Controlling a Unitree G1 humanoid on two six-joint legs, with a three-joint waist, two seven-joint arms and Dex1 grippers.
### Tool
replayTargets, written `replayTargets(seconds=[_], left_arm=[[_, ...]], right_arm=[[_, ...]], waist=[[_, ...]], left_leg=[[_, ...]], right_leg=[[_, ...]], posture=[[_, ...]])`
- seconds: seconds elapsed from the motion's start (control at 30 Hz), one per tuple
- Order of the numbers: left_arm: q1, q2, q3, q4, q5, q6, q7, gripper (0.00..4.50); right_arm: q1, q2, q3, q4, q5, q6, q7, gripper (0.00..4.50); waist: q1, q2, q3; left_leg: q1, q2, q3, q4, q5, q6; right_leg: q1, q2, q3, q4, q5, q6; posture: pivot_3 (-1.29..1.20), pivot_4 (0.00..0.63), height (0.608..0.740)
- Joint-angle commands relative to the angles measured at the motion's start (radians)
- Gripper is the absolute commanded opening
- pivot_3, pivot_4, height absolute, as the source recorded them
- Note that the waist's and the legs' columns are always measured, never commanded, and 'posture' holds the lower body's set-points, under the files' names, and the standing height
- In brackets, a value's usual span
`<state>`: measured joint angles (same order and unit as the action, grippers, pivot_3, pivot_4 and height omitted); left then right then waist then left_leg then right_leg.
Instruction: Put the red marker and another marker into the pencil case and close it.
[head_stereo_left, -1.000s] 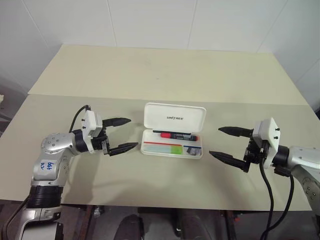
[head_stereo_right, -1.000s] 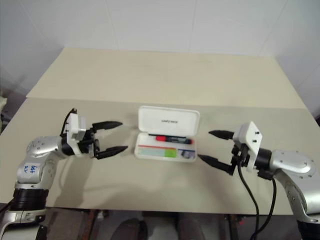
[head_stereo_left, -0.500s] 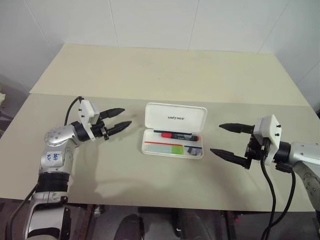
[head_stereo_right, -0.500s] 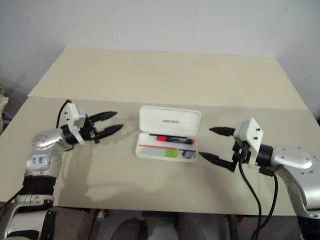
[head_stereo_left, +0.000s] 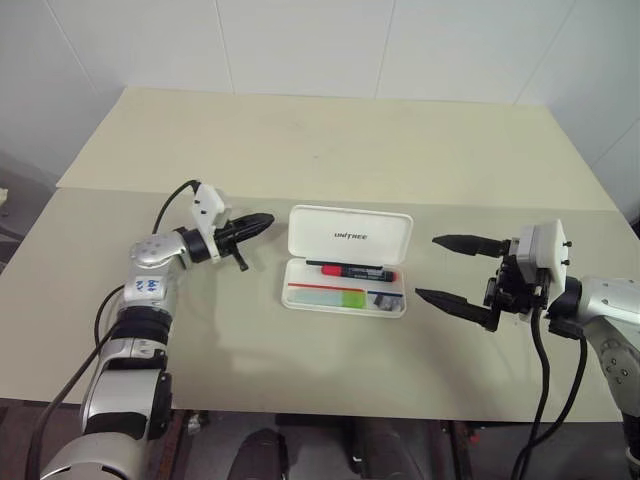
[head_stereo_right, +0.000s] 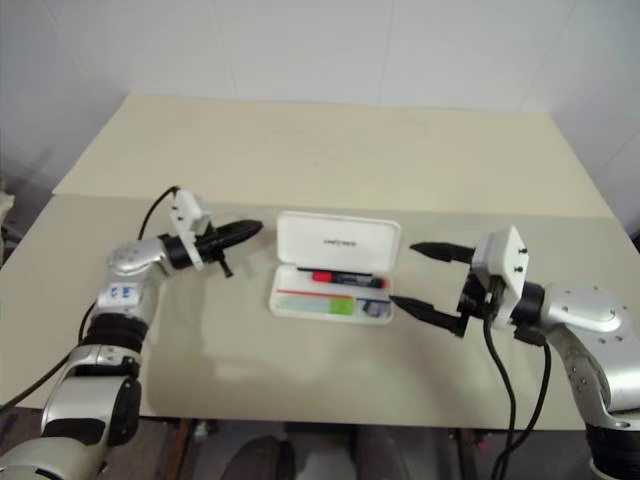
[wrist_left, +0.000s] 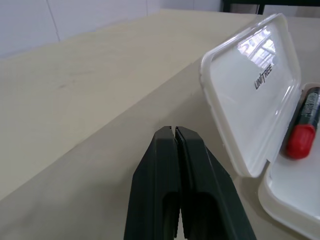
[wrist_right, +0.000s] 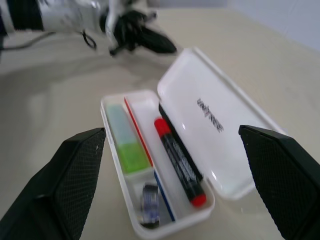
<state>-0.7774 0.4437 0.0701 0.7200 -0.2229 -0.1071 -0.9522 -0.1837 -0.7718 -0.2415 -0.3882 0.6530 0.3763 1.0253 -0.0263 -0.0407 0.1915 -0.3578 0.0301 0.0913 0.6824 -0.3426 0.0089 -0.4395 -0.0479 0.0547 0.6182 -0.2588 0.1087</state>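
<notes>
The white pencil case (head_stereo_left: 350, 232) lies open mid-table, its lettered lid standing up at the back. In its tray lie the red marker (head_stereo_left: 355, 270), black-barrelled with a red cap (wrist_left: 299, 145), and in front of it a flat pale and lime-green item (wrist_right: 129, 152), with a thin black pen behind the marker. My left gripper (head_stereo_left: 262, 219) is shut on nothing, its tips just left of the lid's left edge and apart from it. To the right of the case, my right gripper (head_stereo_left: 428, 267) stands open and empty, pointing at the tray's right end.
A thin red stick (wrist_right: 137, 125) and a small dark item (wrist_right: 150, 202) also lie in the tray. A seam (head_stereo_left: 420, 200) crosses the beige table behind the case. Bare tabletop surrounds the case; the table's front edge (head_stereo_left: 330, 412) is close below.
My left gripper has shut and moved forward and to the right, up to the lid's left edge. The right gripper stays open and has shifted a little toward the case.
</notes>
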Motion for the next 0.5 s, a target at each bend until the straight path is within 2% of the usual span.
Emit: replayTargets(seconds=[0.03, 0.33, 0.5], left_arm=[[-0.048, -0.018, -0.011, 0.036, 0.029, -0.012, 0.035, 0.03], [-0.114, -0.078, -0.035, 0.123, 0.072, -0.034, 0.074, 0.03], [-0.148, -0.116, -0.054, 0.111, 0.06, -0.06, -0.005, 0.03]], right_arm=[[-0.022, 0.015, -0.034, -0.043, 0.07, 0.0, -0.004, 4.5], [0.008, 0.007, -0.029, -0.037, 0.062, -0.036, 0.024, 4.5], [0.02, 0.016, -0.022, -0.029, 0.047, -0.052, 0.014, 4.5]], waist=[[0.0, 0.0, 0.0], [0.002, 0.0, 0.0], [0.002, 0.0, 0.0]], left_leg=[[0.0, 0.0, 0.0, 0.0, 0.0, 0.0], [-0.002, 0.0, 0.0, 0.0, 0.0, 0.0], [-0.003, 0.0, 0.0, 0.0, 0.0, 0.0]], right_leg=[[0.0, 0.0, 0.0, 0.0, 0.0, 0.0], [-0.001, 0.0, 0.0, 0.001, 0.0, 0.001], [-0.002, 0.001, 0.0, 0.001, 0.001, 0.001]], posture=[[0.0, 0.15, 0.74], [0.0, 0.15, 0.74], [0.0, 0.15, 0.74]])
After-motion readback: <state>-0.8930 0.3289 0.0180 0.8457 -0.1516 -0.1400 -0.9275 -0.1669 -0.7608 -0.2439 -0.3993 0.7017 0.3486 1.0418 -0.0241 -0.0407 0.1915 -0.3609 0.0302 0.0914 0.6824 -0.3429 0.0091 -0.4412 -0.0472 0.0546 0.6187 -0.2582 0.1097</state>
